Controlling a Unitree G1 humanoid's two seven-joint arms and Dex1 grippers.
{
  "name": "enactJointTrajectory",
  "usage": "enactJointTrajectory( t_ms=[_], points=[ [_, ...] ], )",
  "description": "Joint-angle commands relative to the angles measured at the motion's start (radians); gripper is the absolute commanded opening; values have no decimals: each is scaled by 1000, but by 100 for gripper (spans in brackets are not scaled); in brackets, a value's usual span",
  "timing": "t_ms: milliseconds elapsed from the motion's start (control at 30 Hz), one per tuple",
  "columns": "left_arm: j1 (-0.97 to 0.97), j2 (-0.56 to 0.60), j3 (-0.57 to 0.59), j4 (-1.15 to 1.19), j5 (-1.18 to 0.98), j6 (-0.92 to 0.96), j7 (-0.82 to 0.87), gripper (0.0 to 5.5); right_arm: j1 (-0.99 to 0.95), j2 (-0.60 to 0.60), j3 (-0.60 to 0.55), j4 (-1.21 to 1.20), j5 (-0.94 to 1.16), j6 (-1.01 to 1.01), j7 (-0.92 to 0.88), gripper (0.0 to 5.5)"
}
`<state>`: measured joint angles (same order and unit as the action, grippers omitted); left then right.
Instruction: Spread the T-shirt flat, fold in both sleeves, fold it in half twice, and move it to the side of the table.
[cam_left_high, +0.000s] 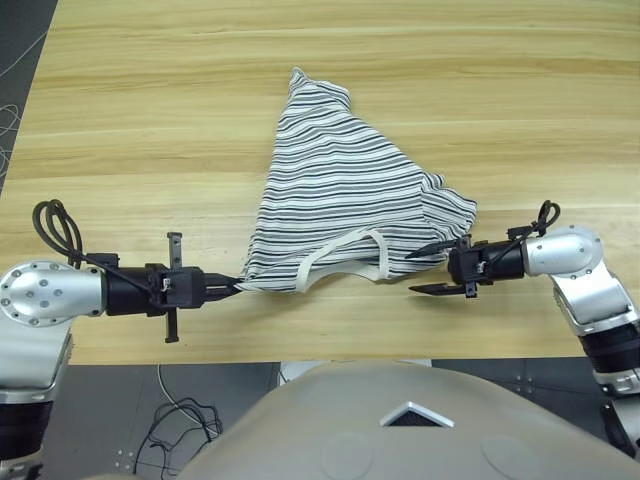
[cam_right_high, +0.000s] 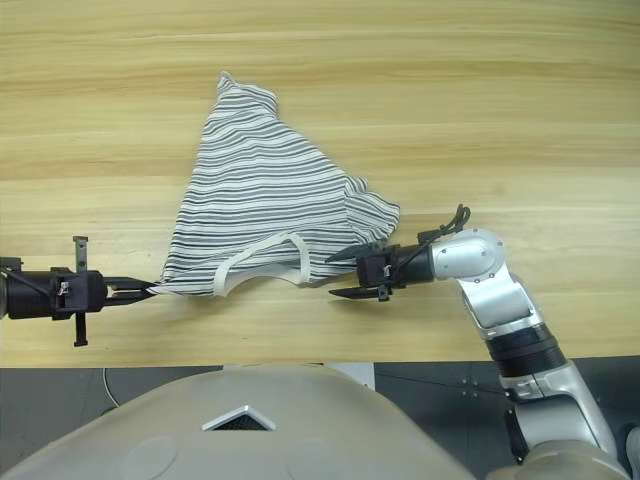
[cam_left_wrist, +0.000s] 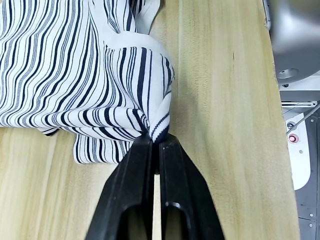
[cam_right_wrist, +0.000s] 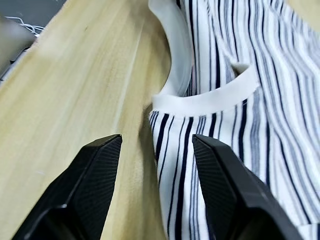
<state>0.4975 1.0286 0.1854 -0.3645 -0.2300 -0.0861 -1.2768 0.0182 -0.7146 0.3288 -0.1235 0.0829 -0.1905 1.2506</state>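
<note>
From the head's left eye, the striped T-shirt lies bunched in a rough triangle on the wooden counter, its white neckband on the side nearest the robot. Left of the neckband, the left tool is pinched tight on the shirt's corner. Just right of the neckband, the right tool stands spread wide at the fabric's edge.

The right eye gives the same layout, with a tool on each side of the neckband.

In the left wrist view, the left tool is closed on a gathered fold of striped cloth.

In the right wrist view, the right tool gapes wide just short of the neckband, one finger over bare counter, the other over stripes.
</note>
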Motion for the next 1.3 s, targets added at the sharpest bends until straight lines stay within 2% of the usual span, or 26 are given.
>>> enactJointTrajectory(
  t_ms=[33,167,567,833,1233,1300],
  points=[
    [0,0,7,-22,-2,11,15,10,-4,-55,-39,-61,57,14,25,261],
    [5,-6,4,-34,-2,18,20,10,-15,-78,-58,-39,37,-11,11,261],
    [12,-13,1,-46,0,26,18,10,-42,-100,-18,125,-240,-211,-144,261],
    [16,-20,-3,-48,4,24,19,10,-46,-107,16,163,-288,-257,-163,261],
    [14,-26,-14,-45,10,23,24,10,-51,-125,26,162,-271,-249,-160,18],
    [13,-27,-14,-45,9,22,24,10,-53,-128,28,159,-268,-250,-159,11]
  ],
)
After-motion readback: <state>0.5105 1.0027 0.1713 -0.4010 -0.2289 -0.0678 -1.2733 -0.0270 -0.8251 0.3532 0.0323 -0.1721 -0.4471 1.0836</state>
